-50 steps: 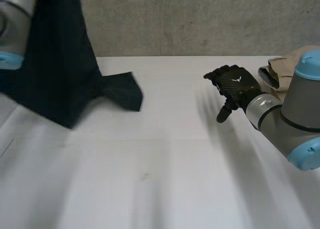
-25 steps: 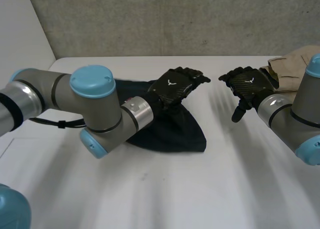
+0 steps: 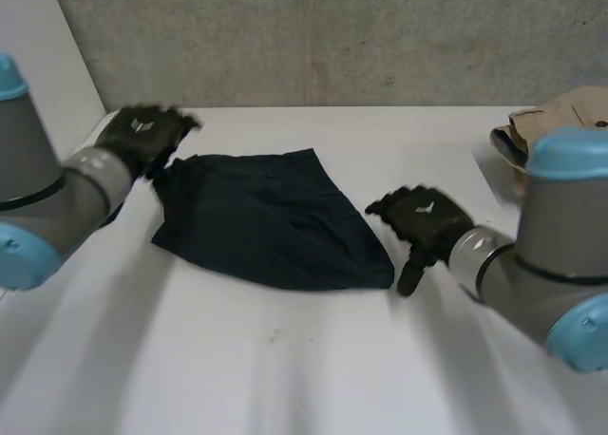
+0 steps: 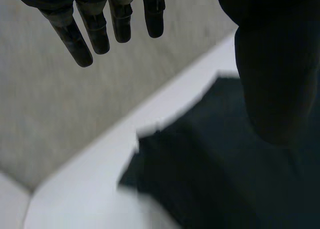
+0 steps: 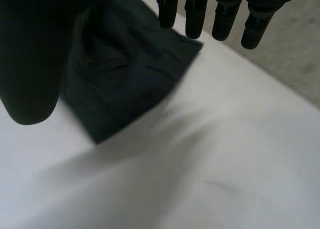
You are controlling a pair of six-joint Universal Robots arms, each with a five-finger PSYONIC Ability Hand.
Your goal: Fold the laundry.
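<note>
A: Head view: the dark cloth (image 3: pixel 271 217), bunched under the left hand (image 3: pixel 142 136) half a second ago, now lies spread on the table (image 3: pixel 313 359).
B: Left wrist: fingers (image 4: pixel 97 34) straight, holding nothing. Right wrist: the right hand (image 5: pixel 194 16) likewise loose, by a corner. Ready for folding, I'd say

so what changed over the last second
The dark cloth, hanging lifted a second ago, now lies spread on the table. The left hand has pulled back to its far left corner, open. The right hand has come in beside its near right corner, open. The beige clothes stayed put.
</note>
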